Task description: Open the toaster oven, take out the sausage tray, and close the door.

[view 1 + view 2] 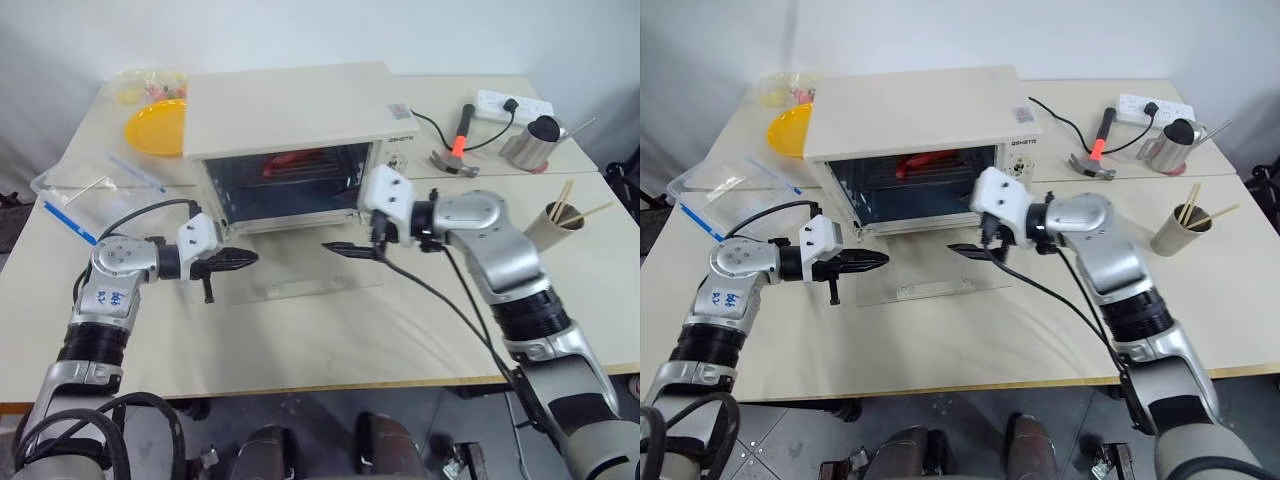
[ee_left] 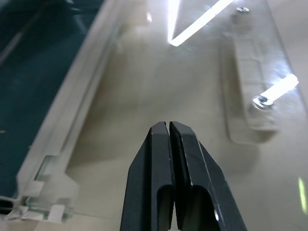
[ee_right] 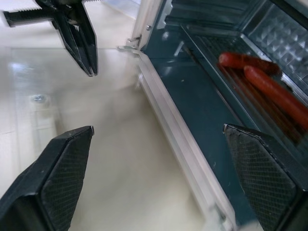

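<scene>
The cream-white toaster oven (image 1: 290, 110) stands at the back middle of the table. Its glass door (image 1: 300, 268) lies flat and open in front of it, the bar handle (image 2: 248, 91) at its near edge. Inside on the rack sits the sausage tray (image 3: 250, 103) with red sausages (image 3: 269, 84) on it. My left gripper (image 1: 245, 258) is shut on nothing and hovers over the left part of the door. My right gripper (image 1: 350, 248) is open and empty above the door's right part, pointing left across the oven's front. The right wrist view also shows the left gripper (image 3: 89, 70).
A yellow plate (image 1: 155, 125) and a clear container with blue clips (image 1: 85, 195) lie left of the oven. To its right are a hammer (image 1: 458, 140), a power strip (image 1: 515, 103), a metal jug (image 1: 530, 145) and a paper cup with chopsticks (image 1: 555, 225).
</scene>
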`<state>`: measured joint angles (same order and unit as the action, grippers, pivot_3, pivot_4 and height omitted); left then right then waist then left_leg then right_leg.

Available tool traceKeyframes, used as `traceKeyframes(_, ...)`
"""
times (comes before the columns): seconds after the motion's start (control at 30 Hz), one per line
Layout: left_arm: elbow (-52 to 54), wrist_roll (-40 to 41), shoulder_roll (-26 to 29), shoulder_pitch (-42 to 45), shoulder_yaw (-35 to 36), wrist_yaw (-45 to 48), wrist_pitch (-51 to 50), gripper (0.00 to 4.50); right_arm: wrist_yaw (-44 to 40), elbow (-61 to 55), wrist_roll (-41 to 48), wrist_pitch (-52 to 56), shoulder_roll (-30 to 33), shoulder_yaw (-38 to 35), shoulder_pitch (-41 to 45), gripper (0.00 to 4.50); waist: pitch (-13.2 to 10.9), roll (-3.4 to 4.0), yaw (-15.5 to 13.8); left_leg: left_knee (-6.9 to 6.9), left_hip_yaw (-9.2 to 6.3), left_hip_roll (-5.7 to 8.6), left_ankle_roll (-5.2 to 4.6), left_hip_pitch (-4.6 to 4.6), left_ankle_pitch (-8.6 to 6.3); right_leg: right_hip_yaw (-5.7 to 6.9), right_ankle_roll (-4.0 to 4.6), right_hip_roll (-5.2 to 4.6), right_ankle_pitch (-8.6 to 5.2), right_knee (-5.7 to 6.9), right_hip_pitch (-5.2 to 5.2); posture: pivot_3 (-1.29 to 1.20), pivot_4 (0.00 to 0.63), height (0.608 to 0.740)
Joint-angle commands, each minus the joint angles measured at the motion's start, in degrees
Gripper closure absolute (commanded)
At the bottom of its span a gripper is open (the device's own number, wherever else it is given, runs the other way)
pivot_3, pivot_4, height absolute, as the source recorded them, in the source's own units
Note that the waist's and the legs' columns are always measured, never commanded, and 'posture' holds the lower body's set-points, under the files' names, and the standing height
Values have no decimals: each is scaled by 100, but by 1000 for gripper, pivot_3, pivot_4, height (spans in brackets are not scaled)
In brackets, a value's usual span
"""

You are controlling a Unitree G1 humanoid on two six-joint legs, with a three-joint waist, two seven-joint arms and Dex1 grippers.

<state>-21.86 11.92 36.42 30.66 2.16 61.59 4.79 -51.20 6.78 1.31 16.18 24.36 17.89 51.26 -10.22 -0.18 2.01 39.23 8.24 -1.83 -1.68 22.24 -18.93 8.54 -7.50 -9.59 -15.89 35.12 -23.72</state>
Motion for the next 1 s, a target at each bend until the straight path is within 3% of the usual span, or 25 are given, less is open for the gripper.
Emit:
traceKeyframes(0.03,1308,1001,-441,-586,950,-920,-472,4382,1407,924,-1284,-707,-414,460,557,0,-1,-2,78,-1,-5,-3,0,1,0,-1,0,0,0,0,-4,0,150,740)
traceKeyframes(0.1,1773,1208,-600,-891,1169,-1293,-833,4218,1789,1419,-1745,-987,-485,641,822,0,-2,-4,107,0,-35,-7,1,3,0,-5,0,-4,0,13,-8,0,150,740)
traceKeyframes(0.2,2519,1802,-914,-1415,1507,-1683,-1163,3547,2288,2324,-2226,-1239,-687,857,1268,0,-2,-4,126,-1,-48,-6,1,4,0,-5,0,-7,0,22,-7,0,150,740)
traceKeyframes(0.43,3517,2295,-1714,-2404,1932,-2328,-898,1443,3264,4196,-2963,-1790,-1319,1170,2094,0,-2,-4,148,-1,-47,-13,1,-3,0,-7,0,-10,0,26,-2,0,150,740)
traceKeyframes(0.6,3729,2193,-1954,-2808,2077,-2688,-642,32,3673,4953,-3276,-2119,-1675,1279,2453,0,-2,-4,145,-1,-47,-19,1,-2,0,-8,1,-10,0,24,-2,0,150,740)
traceKeyframes(0.83,3666,2149,-1909,-2816,2057,-2858,-515,8,3680,5322,-3644,-2156,-1883,1478,2542,0,-2,-4,131,-1,-47,-19,1,-1,0,-9,2,-10,-1,23,-2,0,150,740)
traceKeyframes(1.0,3670,2171,-1865,-2796,2032,-2912,-516,0,3754,5313,-3797,-1926,-1934,1541,2505,1229,-2,-4,141,-3,-46,-21,1,0,0,-8,3,-9,-1,23,-3,0,150,740)
